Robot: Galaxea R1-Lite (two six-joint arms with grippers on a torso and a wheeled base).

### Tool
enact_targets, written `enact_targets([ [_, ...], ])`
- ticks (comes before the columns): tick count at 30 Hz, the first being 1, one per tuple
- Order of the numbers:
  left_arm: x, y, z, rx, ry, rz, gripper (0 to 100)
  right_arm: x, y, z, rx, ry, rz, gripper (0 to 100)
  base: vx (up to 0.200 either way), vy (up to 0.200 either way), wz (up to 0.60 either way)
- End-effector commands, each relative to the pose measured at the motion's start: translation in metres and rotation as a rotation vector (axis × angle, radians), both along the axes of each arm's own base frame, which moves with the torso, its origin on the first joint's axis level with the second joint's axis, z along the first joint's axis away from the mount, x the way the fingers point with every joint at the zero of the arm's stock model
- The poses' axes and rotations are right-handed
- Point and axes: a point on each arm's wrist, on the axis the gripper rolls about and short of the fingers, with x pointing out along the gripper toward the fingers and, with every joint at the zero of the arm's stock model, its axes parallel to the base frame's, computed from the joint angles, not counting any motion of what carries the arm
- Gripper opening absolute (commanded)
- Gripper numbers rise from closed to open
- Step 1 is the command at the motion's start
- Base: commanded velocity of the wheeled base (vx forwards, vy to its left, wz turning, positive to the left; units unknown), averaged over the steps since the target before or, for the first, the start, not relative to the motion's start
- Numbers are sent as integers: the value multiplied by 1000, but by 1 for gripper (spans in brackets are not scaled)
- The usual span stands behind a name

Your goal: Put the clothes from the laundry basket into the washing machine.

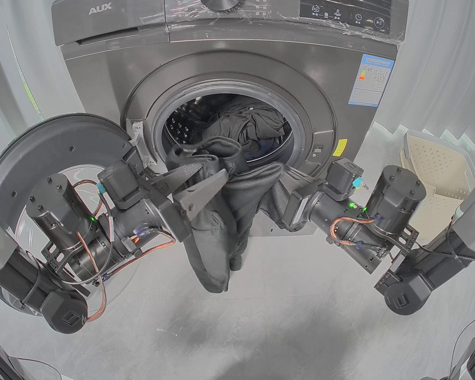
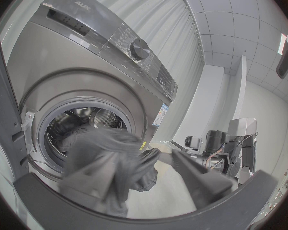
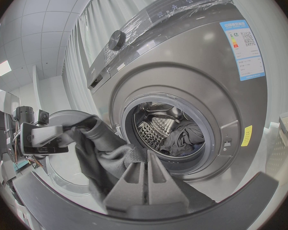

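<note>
**A:** Start big. Where does everything sit off the washing machine (image 1: pixel 221 64)?

**B:** Its door (image 1: pixel 53 149) is swung wide to the left of the opening (image 1: pixel 158 113). The basket (image 1: pixel 438 159) stands off to the right of the opening, and the part I can see holds nothing.

**A:** And the clothes?

**B:** 1 dark grey garment (image 1: pixel 221 228) hangs just in front of the opening, strung between the 2 arms. Its upper edge runs across the opening and the bulk droops well below it. It looks thick, soft and crumpled. A dark pile (image 1: pixel 248 122) already lies inside the opening, in the drum (image 3: pixel 153 125).

**A:** The grippers?

**B:** The right gripper (image 3: pixel 147 165) has its fingers pressed together on the garment's right end, by the opening's lower right. The left gripper (image 1: pixel 214 170) is spread, with cloth draped over 1 finger, by the lower left.

**A:** What does the next move turn on?

**B:** I'd judge the opening lies straight ahead and slightly above both grippers, with neither arm clearly nearer. The drooping part needs lifting over the lip, or it may snag.
</note>
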Motion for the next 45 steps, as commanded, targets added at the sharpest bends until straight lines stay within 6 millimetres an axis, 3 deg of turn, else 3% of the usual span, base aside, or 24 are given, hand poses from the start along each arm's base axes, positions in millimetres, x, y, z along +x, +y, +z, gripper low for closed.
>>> enact_targets([
  [1,7,-4,-16,28,50,-1,100,-18,-15,12,12,-13,3,0,0,0,0],
  [5,11,-8,-34,66,97,2,100,-37,-31,27,58,-52,15,0,0,0,0],
  [10,6,-12,-55,115,165,-17,100,-44,-38,38,80,-86,19,0,0,0,0],
  [22,21,-16,-112,280,248,10,100,-45,-39,38,72,-89,38,0,0,0,0],
  [31,34,-18,-120,279,251,28,100,-49,-40,44,84,-104,44,0,0,0,0],
  [39,58,-10,-130,269,255,117,100,-55,-40,34,53,-83,104,0,0,0,0],
  [45,67,-3,-140,274,278,163,100,-64,-26,35,68,-85,171,0,0,0,0],
])
